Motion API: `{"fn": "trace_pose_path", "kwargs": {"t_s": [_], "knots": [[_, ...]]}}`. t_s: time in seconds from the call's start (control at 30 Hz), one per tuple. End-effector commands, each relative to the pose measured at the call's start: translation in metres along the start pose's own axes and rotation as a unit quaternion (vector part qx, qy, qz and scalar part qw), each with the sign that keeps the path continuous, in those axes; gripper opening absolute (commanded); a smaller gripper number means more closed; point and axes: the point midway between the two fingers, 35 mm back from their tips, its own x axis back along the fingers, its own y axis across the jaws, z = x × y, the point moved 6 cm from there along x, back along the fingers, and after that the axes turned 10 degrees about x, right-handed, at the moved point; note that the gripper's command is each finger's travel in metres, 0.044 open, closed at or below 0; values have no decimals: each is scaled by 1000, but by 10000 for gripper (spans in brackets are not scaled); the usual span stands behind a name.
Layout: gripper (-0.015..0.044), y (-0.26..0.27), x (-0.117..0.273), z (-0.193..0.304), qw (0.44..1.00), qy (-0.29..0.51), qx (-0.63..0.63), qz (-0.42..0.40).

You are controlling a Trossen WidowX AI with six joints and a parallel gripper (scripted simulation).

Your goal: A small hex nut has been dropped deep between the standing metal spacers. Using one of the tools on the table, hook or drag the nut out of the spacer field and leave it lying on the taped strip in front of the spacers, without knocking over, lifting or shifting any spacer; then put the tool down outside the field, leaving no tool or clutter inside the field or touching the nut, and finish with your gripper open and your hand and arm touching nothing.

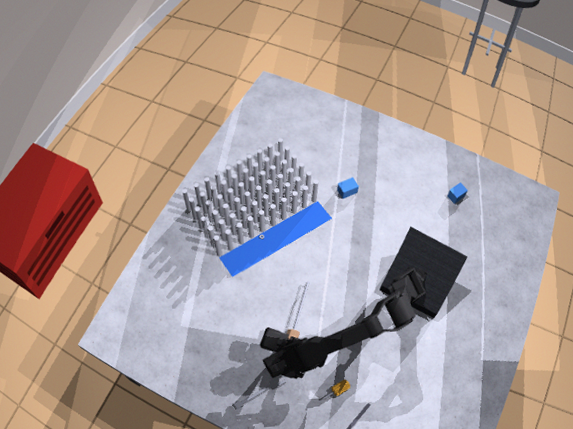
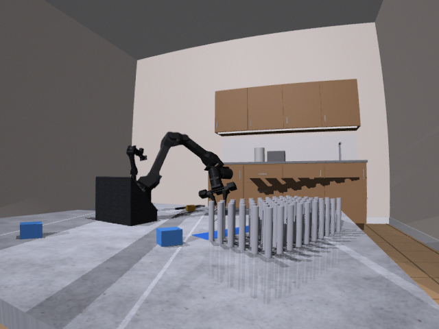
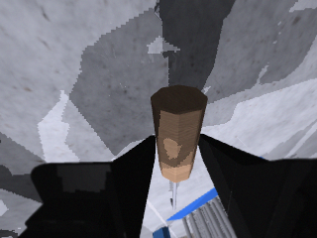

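Observation:
The small hex nut (image 1: pixel 261 236) lies on the blue taped strip (image 1: pixel 297 225) (image 2: pixel 202 235) (image 3: pixel 195 203), close to its edge beside the spacers. The metal spacers (image 1: pixel 261 219) (image 2: pixel 268 232) (image 3: pixel 205 218) stand upright in their field. My gripper (image 3: pixel 176 139) (image 2: pixel 219 201) is shut on the wooden handle (image 1: pixel 293 333) (image 3: pixel 179 124) of a thin-shafted tool. It is outside the field, on the strip's open side. The shaft (image 1: pixel 296 309) (image 3: pixel 174 195) points toward the strip, with its end short of it. Whether the tool touches the table is unclear.
A yellow-handled tool (image 1: pixel 341 387) (image 2: pixel 190 208), a dark rod (image 1: pixel 349 427) and a thin grey rod (image 1: pixel 248 398) lie near the arm. Two blue blocks (image 1: pixel 347 188) (image 1: pixel 457 193) stand past the strip's far end and near the arm's black base (image 1: pixel 439 265) (image 2: pixel 113 199).

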Motion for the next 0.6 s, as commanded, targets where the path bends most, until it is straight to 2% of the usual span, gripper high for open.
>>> {"fn": "trace_pose_path", "kwargs": {"t_s": [0.0,0.53,0.57], "knots": [[0,3,-5,-1,1000,4,-1,-1],[0,10,-16,-5,1000,3,-1,0],[26,7,-13,-5,1000,-1,0,0]]}}
